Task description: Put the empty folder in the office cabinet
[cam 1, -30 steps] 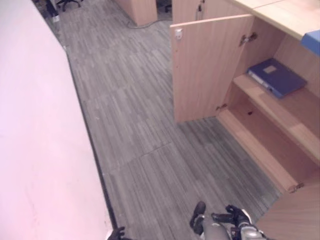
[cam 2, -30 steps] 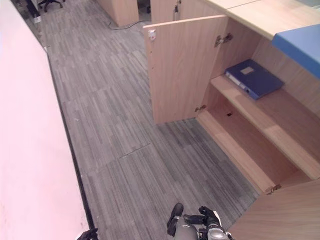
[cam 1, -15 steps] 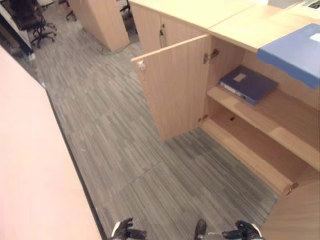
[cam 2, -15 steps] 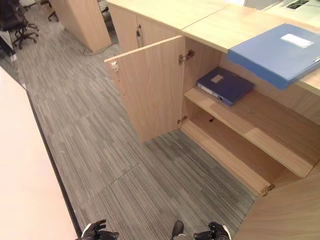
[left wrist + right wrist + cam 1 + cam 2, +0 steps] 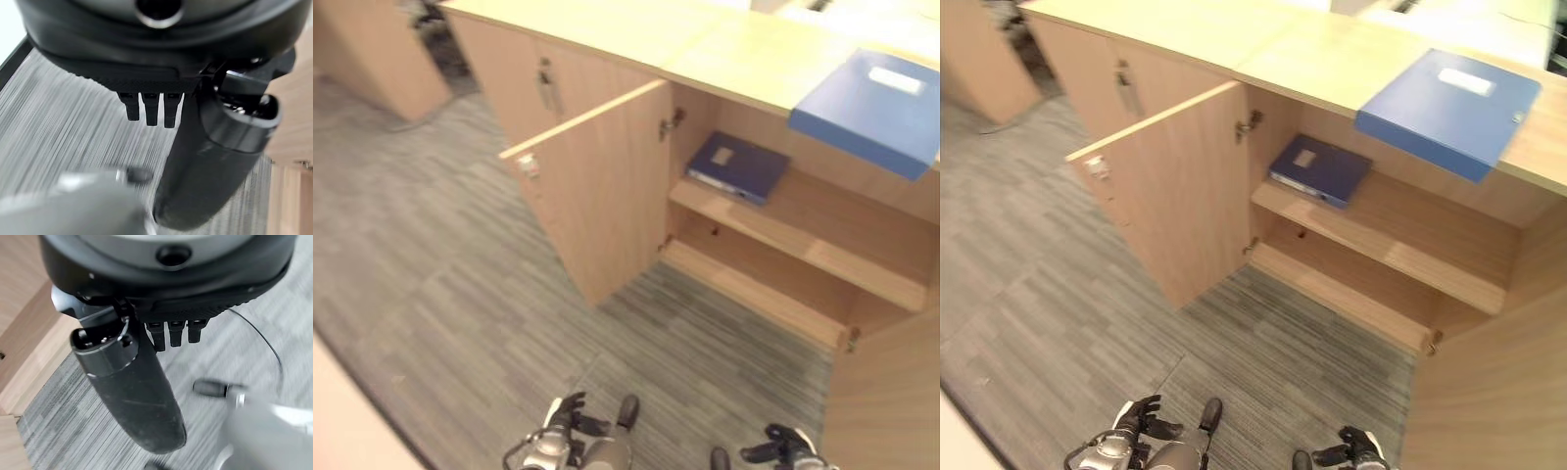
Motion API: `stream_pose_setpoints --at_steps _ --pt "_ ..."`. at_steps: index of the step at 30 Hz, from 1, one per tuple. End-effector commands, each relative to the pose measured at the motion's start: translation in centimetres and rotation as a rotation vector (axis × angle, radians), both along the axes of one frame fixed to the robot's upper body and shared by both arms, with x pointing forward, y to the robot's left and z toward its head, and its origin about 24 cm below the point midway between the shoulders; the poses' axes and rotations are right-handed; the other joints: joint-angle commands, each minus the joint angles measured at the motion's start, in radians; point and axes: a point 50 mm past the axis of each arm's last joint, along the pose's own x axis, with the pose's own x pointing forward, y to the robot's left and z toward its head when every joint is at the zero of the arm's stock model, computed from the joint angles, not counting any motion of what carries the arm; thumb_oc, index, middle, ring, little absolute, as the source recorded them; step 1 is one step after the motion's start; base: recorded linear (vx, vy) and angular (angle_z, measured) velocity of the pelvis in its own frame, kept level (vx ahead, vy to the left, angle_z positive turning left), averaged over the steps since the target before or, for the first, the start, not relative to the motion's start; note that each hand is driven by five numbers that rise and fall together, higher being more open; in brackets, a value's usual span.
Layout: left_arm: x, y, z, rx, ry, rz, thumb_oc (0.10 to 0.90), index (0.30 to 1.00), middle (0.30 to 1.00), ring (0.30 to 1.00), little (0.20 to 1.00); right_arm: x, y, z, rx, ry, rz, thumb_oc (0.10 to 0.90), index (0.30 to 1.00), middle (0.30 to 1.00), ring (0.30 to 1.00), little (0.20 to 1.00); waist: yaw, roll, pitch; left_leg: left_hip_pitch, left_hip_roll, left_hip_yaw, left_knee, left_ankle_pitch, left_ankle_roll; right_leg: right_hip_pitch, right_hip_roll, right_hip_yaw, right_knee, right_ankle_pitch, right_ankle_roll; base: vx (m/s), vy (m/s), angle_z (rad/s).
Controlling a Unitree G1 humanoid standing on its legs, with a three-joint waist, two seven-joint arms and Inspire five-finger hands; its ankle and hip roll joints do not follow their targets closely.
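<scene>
A light blue folder [image 5: 1449,110] lies flat on the wooden cabinet top [image 5: 1234,39], its near corner over the front edge. Inside the open cabinet, a darker blue folder [image 5: 1320,168] lies flat on the upper shelf [image 5: 1391,235]. Both hands hang low over the carpet, well short of the cabinet. My left hand [image 5: 1136,421] is open with fingers spread and holds nothing; its thumb [image 5: 220,147] stands out straight. My right hand [image 5: 1351,448] is open too and holds nothing, its thumb [image 5: 132,391] extended.
The cabinet's left door [image 5: 1175,196] stands open towards me; the right door [image 5: 1498,392] swings out at the lower right. The bottom shelf [image 5: 1332,289] is bare. Grey striped carpet [image 5: 1058,294] lies between me and the cabinet. A closed cabinet [image 5: 1097,88] adjoins on the left.
The camera has swung round towards the cabinet, so the whole picture shifted: the light blue folder on top came into fuller view. Both hands stay low and the folders have not moved.
</scene>
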Motion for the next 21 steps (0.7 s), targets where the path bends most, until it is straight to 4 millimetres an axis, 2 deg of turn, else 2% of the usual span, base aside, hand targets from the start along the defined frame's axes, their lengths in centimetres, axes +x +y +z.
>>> stream_pose_setpoints --at_steps 1,2,3,6,8,9,10,11,12,13,14,15,16,17,18,19,20,21 --pt "-2.7 -0.4 -1.1 0.033 0.082 -0.075 0.800 0.900 0.900 0.900 0.900 0.2 -1.1 0.3 -0.040 0.008 0.048 0.800 0.900 0.900 0.900 0.900 0.022 0.019 -0.054 -0.108 0.109 -0.065 -0.005 0.008 -0.118 0.045 0.071 0.005 0.082 -0.138 0.012 0.20 0.135 -0.56" --pt "-2.7 -0.4 -1.1 0.033 0.082 -0.075 0.800 0.900 0.900 0.900 0.900 0.2 -1.1 0.3 -0.040 0.008 0.048 0.800 0.900 0.900 0.900 0.900 0.023 0.017 -0.054 -0.107 0.108 -0.062 -0.005 0.008 -0.118 0.045 0.070 0.007 0.082 -0.139 0.013 0.30 0.208 -0.66" --pt "-1.6 -0.7 -0.7 0.043 0.057 -0.110 0.800 0.900 0.900 0.900 0.900 0.1 -0.5 0.1 -0.022 0.018 0.063 0.800 0.900 0.900 0.900 0.900 0.011 -0.005 -0.073 -0.088 0.094 -0.028 -0.001 -0.014 -0.098 0.033 0.049 0.033 0.109 -0.127 0.031 0.26 0.200 -0.64" --pt "-0.2 -0.9 -0.2 0.049 0.019 -0.123 0.800 0.900 0.900 0.900 0.900 0.5 0.1 0.1 -0.011 0.016 0.088 0.800 0.900 0.900 0.900 0.900 0.000 -0.023 -0.083 -0.072 0.088 0.006 0.008 -0.042 -0.072 0.011 0.039 0.057 0.152 -0.111 0.048 0.19 0.173 -0.49" --pt "1.5 -0.8 0.5 0.054 -0.021 -0.125 0.800 0.900 0.900 0.900 0.900 0.9 0.7 0.1 0.002 0.014 0.110 0.800 0.900 0.900 0.900 0.900 0.001 -0.033 -0.087 -0.048 0.093 0.060 0.029 -0.084 -0.041 -0.047 0.040 0.033 0.258 -0.093 0.076 0.19 0.220 -0.65" --pt "1.8 -0.7 0.7 0.058 -0.027 -0.121 0.800 0.900 0.900 0.900 0.900 1.0 0.9 0.1 0.006 0.014 0.114 0.800 0.900 0.900 0.900 0.900 0.002 -0.033 -0.086 -0.033 0.101 0.082 0.034 -0.099 -0.034 -0.078 0.035 -0.003 0.310 -0.076 0.089 0.13 0.146 -0.82" --pt "2.2 -0.7 0.8 0.057 -0.036 -0.110 0.800 0.900 0.900 0.900 0.900 1.0 1.0 0.0 0.009 0.016 0.117 0.800 0.900 0.900 0.900 0.900 0.003 -0.032 -0.081 -0.015 0.111 0.114 0.040 -0.114 -0.029 -0.119 0.014 -0.067 0.366 -0.020 0.109 0.12 0.197 -0.83" --pt "0.7 4.1 1.1 0.120 0.004 -0.004 0.800 0.900 0.900 0.900 0.900 1.1 0.1 0.3 -0.013 0.012 0.115 0.800 0.900 0.900 0.900 0.900 0.005 -0.016 -0.074 0.000 0.113 0.141 0.045 -0.122 -0.025 -0.150 -0.015 -0.128 0.414 0.023 0.122 0.07 0.308 -1.14" --pt "-0.2 5.5 1.2 0.132 0.002 0.038 0.800 0.900 0.900 0.900 0.900 2.0 -0.4 0.7 -0.033 -0.031 0.058 0.800 0.900 0.900 0.900 0.900 0.009 0.014 -0.053 0.021 0.123 0.174 0.053 -0.145 -0.010 -0.193 -0.041 -0.233 0.510 0.058 0.123 0.07 0.387 -1.12" --pt "-0.8 6.3 1.2 0.117 0.008 0.064 0.800 0.900 0.900 0.900 0.900 2.1 -0.6 0.8 -0.039 -0.041 0.037 0.800 0.900 0.900 0.900 0.900 -0.002 0.019 -0.039 0.058 0.121 0.209 0.050 -0.165 -0.001 -0.233 -0.059 -0.279 0.540 0.072 0.125 0.10 0.333 -1.56" --pt "-4.5 11.7 2.1 0.131 0.079 0.131 0.800 0.900 0.900 0.900 0.900 1.7 -1.8 1.1 -0.041 -0.047 0.001 0.800 0.900 0.900 0.900 0.900 0.005 0.029 -0.031 0.080 0.113 0.222 0.042 -0.169 -0.003 -0.243 -0.068 -0.290 0.513 0.058 0.119 0.15 0.143 -1.50" --pt "-3.8 10.9 2.0 0.154 0.048 0.154 0.800 0.900 0.900 0.900 0.900 1.7 -1.8 1.1 -0.044 -0.058 -0.035 0.800 0.900 0.900 0.900 0.900 0.007 0.029 -0.028 0.092 0.117 0.228 0.035 -0.177 -0.009 -0.249 -0.067 -0.309 0.439 0.043 0.102 0.16 -0.064 -1.32" --pt "-3.5 8.7 1.3 0.125 0.013 0.123 0.800 0.900 0.900 0.900 0.900 1.7 -2.1 1.2 -0.054 -0.070 -0.059 0.800 0.900 0.900 0.900 0.900 0.001 0.021 -0.016 0.115 0.118 0.243 0.024 -0.193 -0.023 -0.276 -0.087 -0.325 0.312 0.058 0.092 0.17 -0.181 -0.85" --pt "-4.1 8.2 1.0 0.114 0.020 0.138 0.800 0.900 0.900 0.900 0.900 1.9 -2.5 1.4 -0.069 -0.076 -0.079 0.800 0.900 0.900 0.900 0.900 -0.009 0.022 -0.007 0.131 0.127 0.248 0.018 -0.200 -0.033 -0.305 -0.108 -0.339 0.246 0.095 0.096 0.22 -0.250 -0.29" --pt "-5.0 7.8 0.6 0.103 0.038 0.158 0.800 0.900 0.900 0.900 0.900 1.7 -3.3 1.5 -0.085 -0.069 -0.107 0.800 0.900 0.900 0.900 0.900 -0.018 0.027 -0.001 0.170 0.147 0.256 -0.013 -0.212 -0.052 -0.334 -0.120 -0.344 0.124 0.154 0.112 0.34 -0.268 -0.32" --pt "-5.2 7.7 0.5 0.093 0.035 0.164 0.800 0.900 0.900 0.900 0.900 0.9 -4.2 1.4 -0.100 -0.035 -0.144 0.800 0.900 0.900 0.900 0.900 -0.036 0.037 0.003 0.206 0.160 0.250 -0.037 -0.223 -0.066 -0.388 -0.136 -0.336 0.059 0.200 0.131 0.38 -0.262 -0.36" --pt "-5.3 7.7 0.5 0.095 0.034 0.164 0.800 0.900 0.900 0.900 0.900 0.2 -4.7 1.4 -0.112 -0.015 -0.164 0.800 0.900 0.900 0.900 0.900 -0.046 0.042 0.005 0.221 0.169 0.249 -0.042 -0.230 -0.073 -0.401 -0.134 -0.319 0.044 0.211 0.136 0.41 -0.279 -0.44" --pt "-5.3 7.5 0.5 0.094 0.030 0.143 0.800 0.900 0.900 0.900 0.900 -1.7 -5.5 1.1 -0.123 0.034 -0.203 0.800 0.900 0.900 0.900 0.900 -0.056 0.031 -0.006 0.231 0.156 0.230 -0.045 -0.243 -0.077 -0.367 -0.121 -0.279 -0.003 0.228 0.140 0.35 -0.254 -0.04"
